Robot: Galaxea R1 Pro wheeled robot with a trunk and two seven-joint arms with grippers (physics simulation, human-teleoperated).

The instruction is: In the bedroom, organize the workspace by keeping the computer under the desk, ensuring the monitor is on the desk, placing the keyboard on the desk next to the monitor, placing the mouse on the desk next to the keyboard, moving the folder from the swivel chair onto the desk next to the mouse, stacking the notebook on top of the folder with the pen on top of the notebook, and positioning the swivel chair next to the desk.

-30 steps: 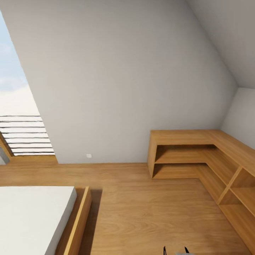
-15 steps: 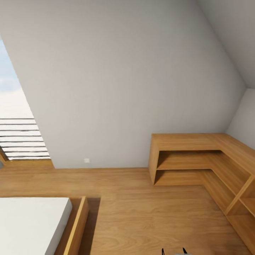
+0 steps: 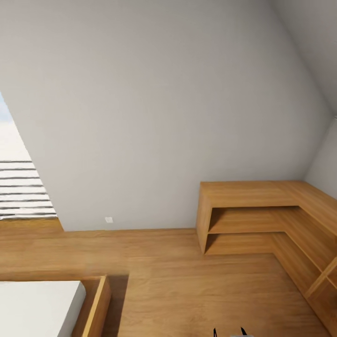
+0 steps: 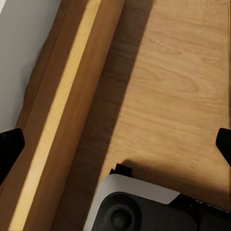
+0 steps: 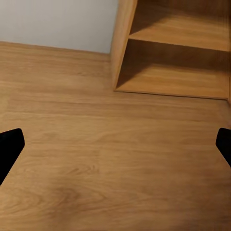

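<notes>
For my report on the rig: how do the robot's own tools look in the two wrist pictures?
Each tool shows two plain black fingertips at opposite picture edges, rounded-angular, unmarked, no cables visible. The left wrist view also shows the robot's base: pale grey shell over dark grey.

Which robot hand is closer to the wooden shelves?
Right. The right gripper hangs over the floor just before the shelves; the left gripper is beside the bed frame.

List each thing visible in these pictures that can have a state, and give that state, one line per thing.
Left gripper: open, fingers wide apart, holding nothing, above the wooden floor.
Right gripper: open, holding nothing.
Wooden shelf unit: L-shaped, its visible compartments bare.
Bed: white mattress in a wooden frame.
Window railing: horizontal bars with daylight between them.
</notes>
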